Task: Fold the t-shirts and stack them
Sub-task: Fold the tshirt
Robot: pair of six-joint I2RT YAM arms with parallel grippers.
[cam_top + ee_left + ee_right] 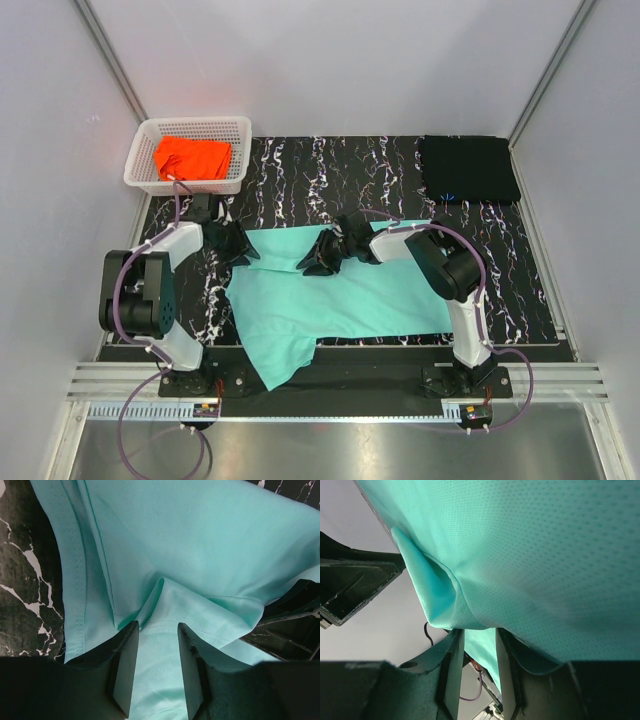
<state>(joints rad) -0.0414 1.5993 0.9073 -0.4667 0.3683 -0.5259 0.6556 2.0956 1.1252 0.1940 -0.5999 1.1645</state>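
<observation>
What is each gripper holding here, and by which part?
Right gripper is part open over the mint-teal t-shirt at a fold on its far edge; left gripper straddles a fold there, grip unclear.

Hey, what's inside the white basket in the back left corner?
A bright orange t-shirt lies bunched in the white basket. Anything beneath it is hidden by the cloth.
</observation>
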